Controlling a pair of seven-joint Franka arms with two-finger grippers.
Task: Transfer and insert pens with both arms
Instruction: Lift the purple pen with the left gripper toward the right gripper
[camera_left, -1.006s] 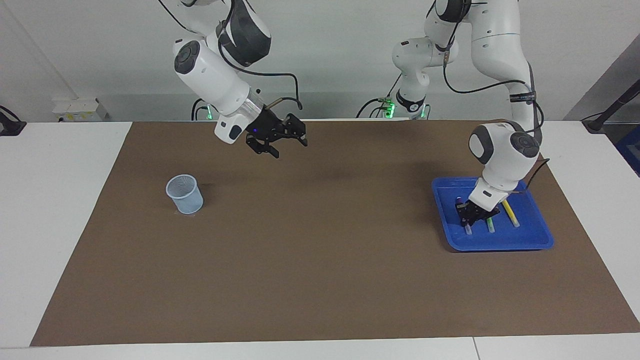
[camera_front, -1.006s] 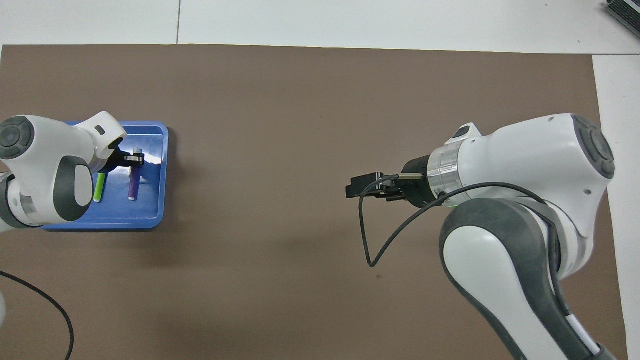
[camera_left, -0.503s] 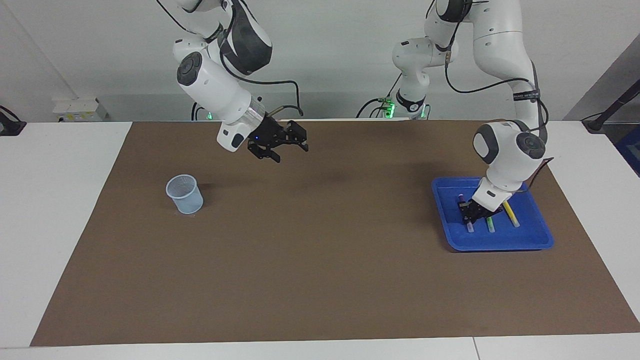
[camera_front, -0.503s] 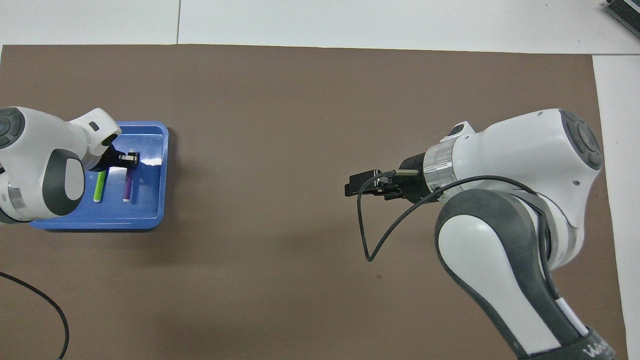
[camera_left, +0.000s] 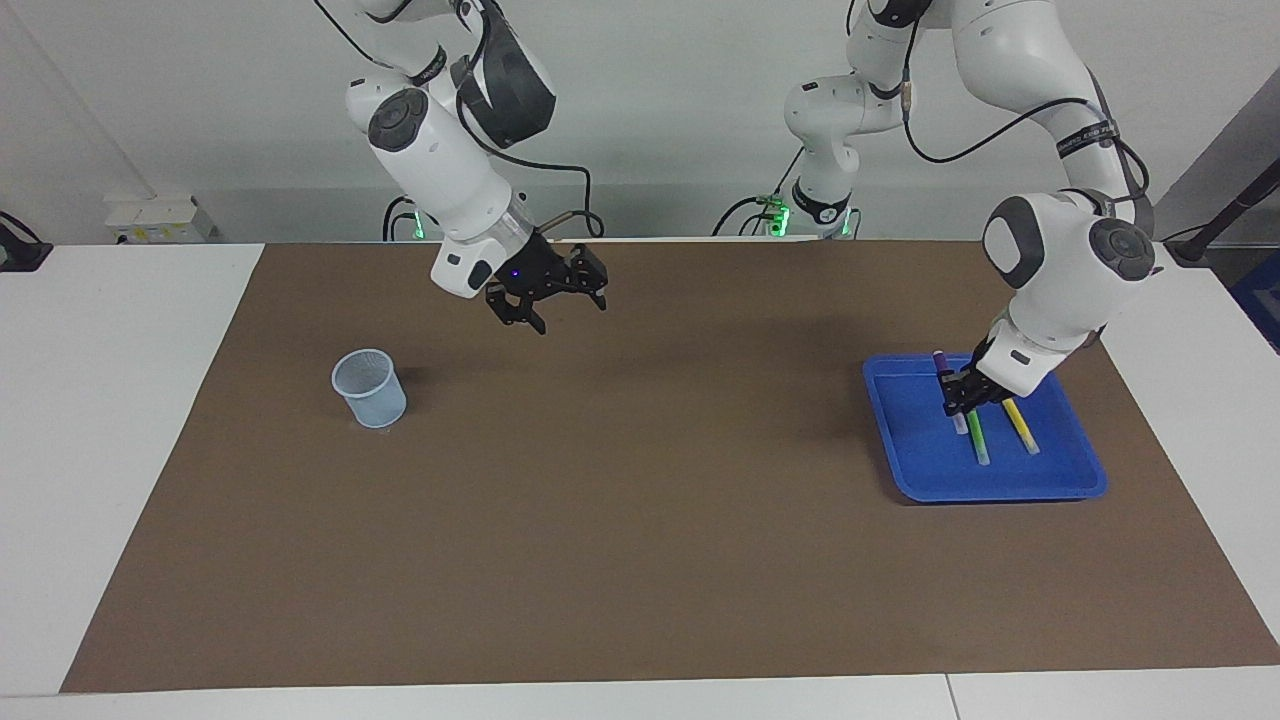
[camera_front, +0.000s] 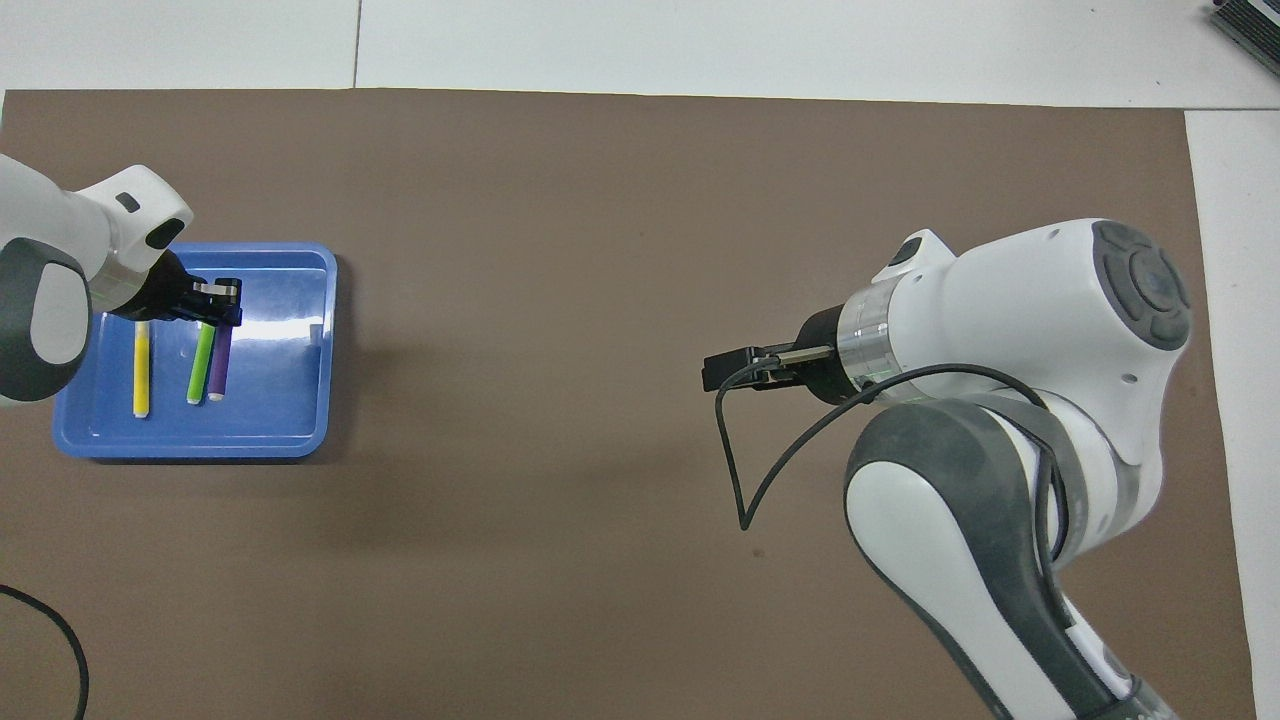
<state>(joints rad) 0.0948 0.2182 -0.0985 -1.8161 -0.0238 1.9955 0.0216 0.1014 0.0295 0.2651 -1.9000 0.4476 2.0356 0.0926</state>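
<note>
My left gripper (camera_left: 957, 394) (camera_front: 220, 314) is shut on the purple pen (camera_left: 941, 362) (camera_front: 218, 366) and holds it tilted just above the blue tray (camera_left: 1070, 480) (camera_front: 290, 420), the pen's pale end pointing down. The green pen (camera_left: 977, 440) (camera_front: 200, 364) and the yellow pen (camera_left: 1021, 427) (camera_front: 142, 375) lie side by side on the tray floor. My right gripper (camera_left: 548, 302) (camera_front: 712, 373) hangs open and holds nothing, in the air over the mat between the cup and the table's middle.
A pale blue mesh cup (camera_left: 369, 388) stands upright on the brown mat (camera_left: 640, 560) toward the right arm's end; the right arm hides it in the overhead view. A black cable loop (camera_front: 735, 470) dangles from the right wrist.
The left gripper has risen from the tray floor with the purple pen in it, uncovering the yellow pen in the overhead view. The right gripper has tilted and shifted slightly.
</note>
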